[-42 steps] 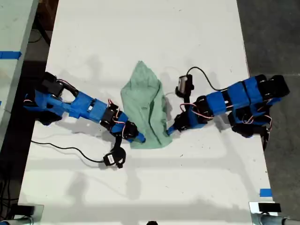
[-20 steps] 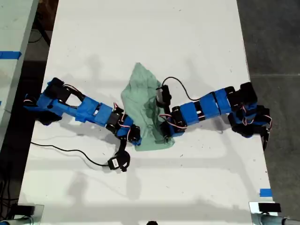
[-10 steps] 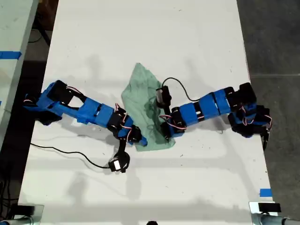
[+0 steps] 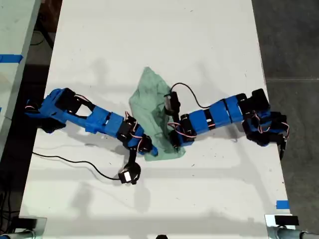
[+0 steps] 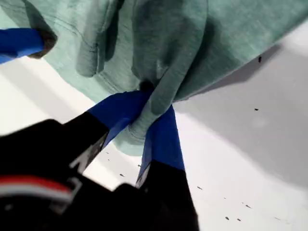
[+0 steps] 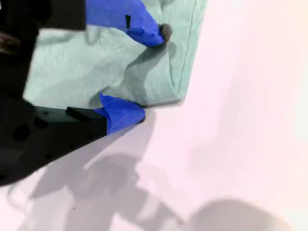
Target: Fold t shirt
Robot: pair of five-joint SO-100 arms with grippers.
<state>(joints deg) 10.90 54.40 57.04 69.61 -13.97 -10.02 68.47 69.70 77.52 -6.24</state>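
Observation:
The pale mint-green t shirt (image 4: 149,99) lies crumpled in the middle of the white table (image 4: 149,40). My first gripper (image 4: 149,149), on the arm from the exterior view's left, is at the shirt's lower edge. In the first wrist view my second gripper (image 5: 154,103) is shut on a bunched fold of the t shirt (image 5: 231,33). My second gripper (image 4: 174,144), on the arm from the exterior view's right, rests over the shirt's lower part. The second wrist view shows my first gripper (image 6: 144,72) open, its fingers astride a rumpled corner of the t shirt (image 6: 86,67) near the hem.
Black cables (image 4: 75,162) trail across the table from both arms. A blue tape mark (image 4: 282,204) sits near the table's lower corner at the exterior view's right. Dark floor (image 4: 294,45) runs along that side. A second surface (image 4: 15,30) stands at the exterior view's left.
The arm from the exterior view's right has swung left over the shirt. The other arm has stayed at the shirt's lower edge. The cloth there is more bunched.

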